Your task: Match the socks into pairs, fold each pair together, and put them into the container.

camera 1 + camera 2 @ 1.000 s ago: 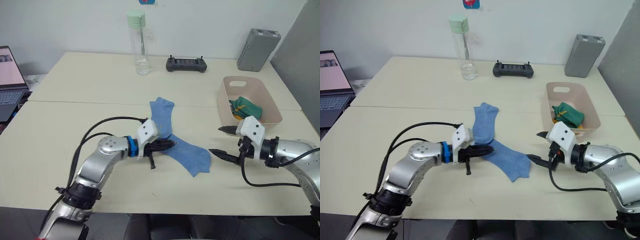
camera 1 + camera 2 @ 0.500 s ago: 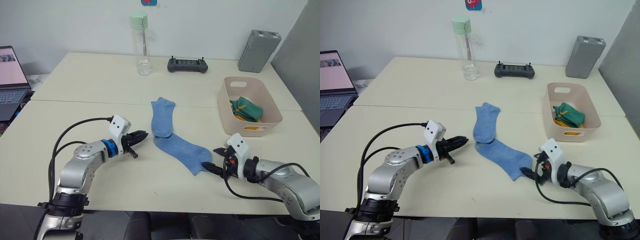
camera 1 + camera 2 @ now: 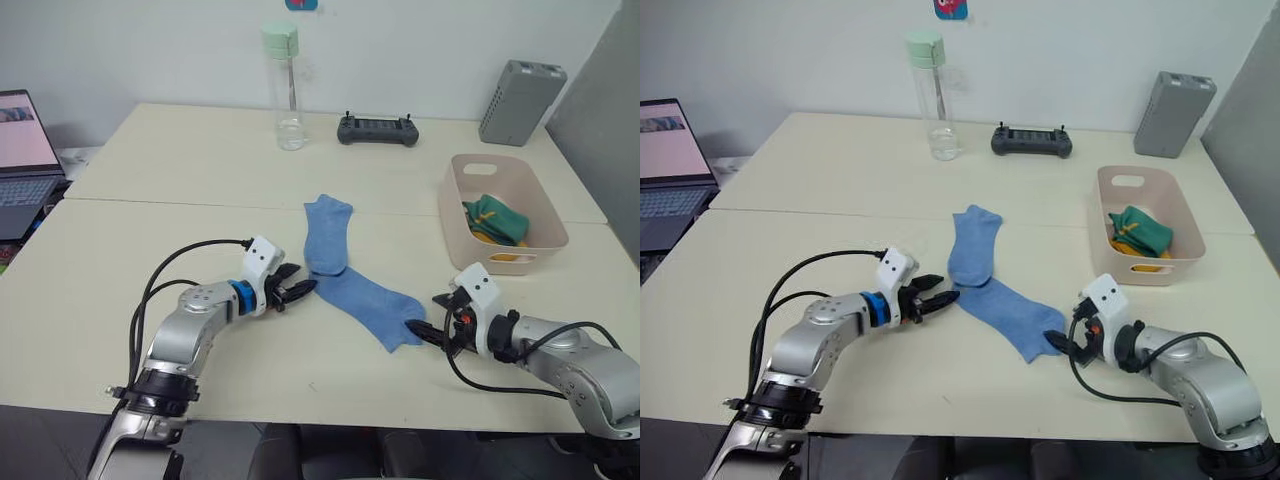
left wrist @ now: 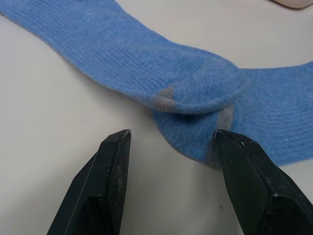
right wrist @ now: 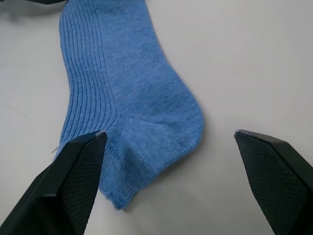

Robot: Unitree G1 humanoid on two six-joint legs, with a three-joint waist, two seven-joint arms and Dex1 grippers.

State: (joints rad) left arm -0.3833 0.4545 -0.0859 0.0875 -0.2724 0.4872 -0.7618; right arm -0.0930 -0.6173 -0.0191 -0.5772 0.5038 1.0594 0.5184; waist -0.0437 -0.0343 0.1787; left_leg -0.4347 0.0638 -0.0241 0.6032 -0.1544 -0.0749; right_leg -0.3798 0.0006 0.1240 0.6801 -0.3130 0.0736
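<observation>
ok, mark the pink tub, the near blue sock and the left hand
pink tub (image 3: 455, 205): left eye view, bare near-left wall.
near blue sock (image 3: 372, 306): left eye view, mid-length.
left hand (image 3: 300, 291): left eye view, between the open fingertips.

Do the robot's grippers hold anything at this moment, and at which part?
Nothing is held. The left gripper is open at the overlapping ends of the two blue socks; the right gripper is open around one sock's end.

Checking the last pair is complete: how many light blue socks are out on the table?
2. One blue sock lies pointing toward the bottle; the other blue sock runs toward the right gripper, their ends overlapping near the left gripper.
</observation>
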